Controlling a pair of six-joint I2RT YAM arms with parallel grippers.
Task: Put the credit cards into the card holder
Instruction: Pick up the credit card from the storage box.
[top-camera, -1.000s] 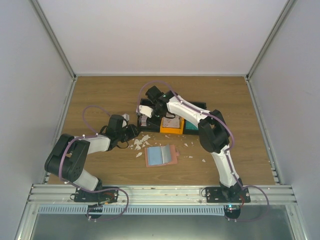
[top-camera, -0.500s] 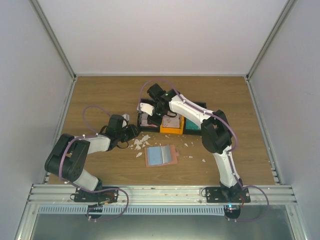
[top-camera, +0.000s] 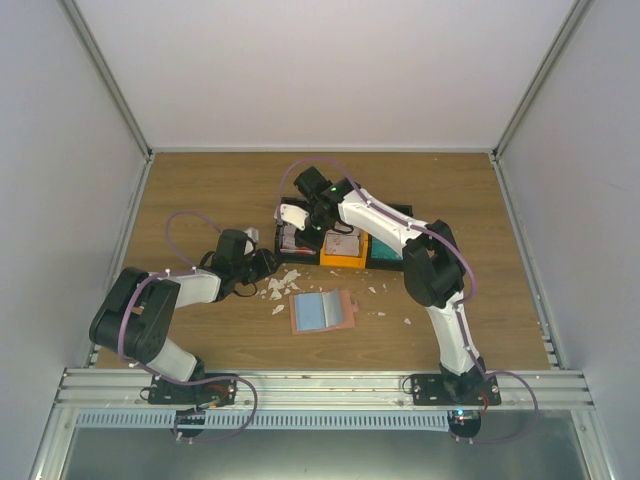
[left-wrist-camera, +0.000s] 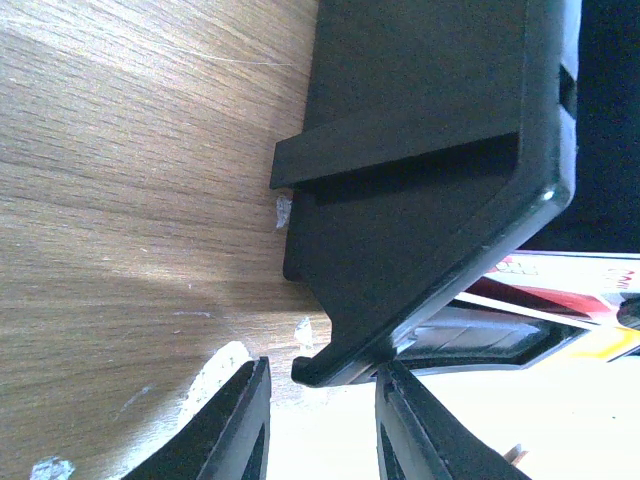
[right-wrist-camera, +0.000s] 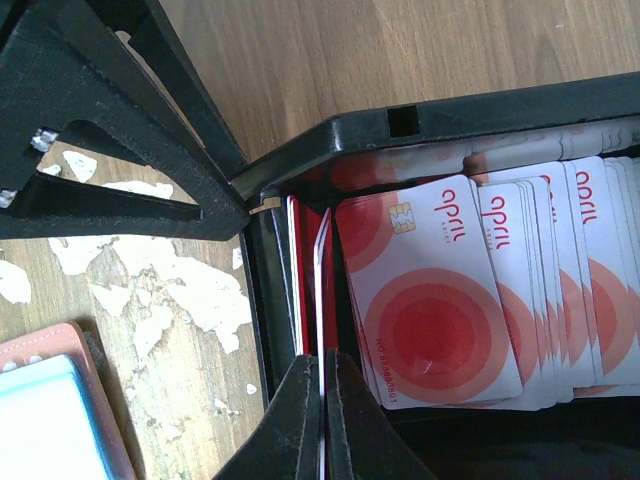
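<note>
Right wrist view: the right hand (right-wrist-camera: 322, 375) is pinched shut on one credit card (right-wrist-camera: 321, 290). It holds the card edge-on and upright at the end compartment of the black tray (right-wrist-camera: 430, 118). I judge the step in hand to be drawing a card out of the tray.

Just right of the hand's fingers lies a fan of credit cards (right-wrist-camera: 440, 300), white with red rings. At least five faces overlap there, but the deeper ones cannot be counted. Just left of the gripped card, at least one more card stands against the tray wall.

The card holder (right-wrist-camera: 30, 350) lies flat on the worktop (right-wrist-camera: 330, 50), down and to the left of the hand and well apart from the tray. White scraps (right-wrist-camera: 170, 280) are scattered between the two. One pale blue panel shows at the holder; I cannot tell whether it is a card on or in it, or part of the holder itself.

In the left wrist view, the left hand (left-wrist-camera: 322, 372) has its fingers narrowly apart, astride the tray's corner. Light shows beside one finger, so it looks unclamped.

The next move calls for lifting the card straight up, clear of its neighbours. It must then be carried over the scraps and turned flat to slide into the holder. Nothing pins the holder, so it may skid.

By count there are one holder, one tray and two hands. One card is gripped, and I cannot tell whether there is one at the holder.
</note>
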